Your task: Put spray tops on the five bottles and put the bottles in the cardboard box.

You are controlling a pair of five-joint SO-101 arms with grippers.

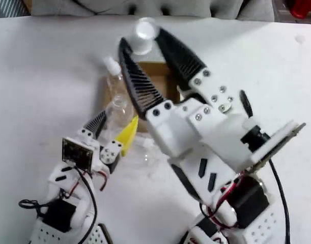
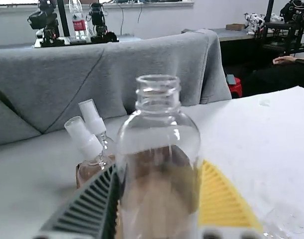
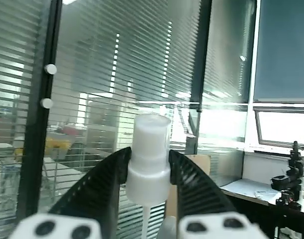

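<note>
My left gripper is shut on a clear open-necked bottle, held upright between the black finger and the yellow finger; in the high view this bottle stands beside the cardboard box. Two bottles with white spray tops sit in the box behind it. My right gripper is shut on a white spray top, raised high; in the high view the spray top sits between black fingers above the box's far edge.
White table all around. A grey cloth-covered backdrop lines the table's far edge. Clear open bottles lie on the table near the left arm. A red object sits at the far right corner.
</note>
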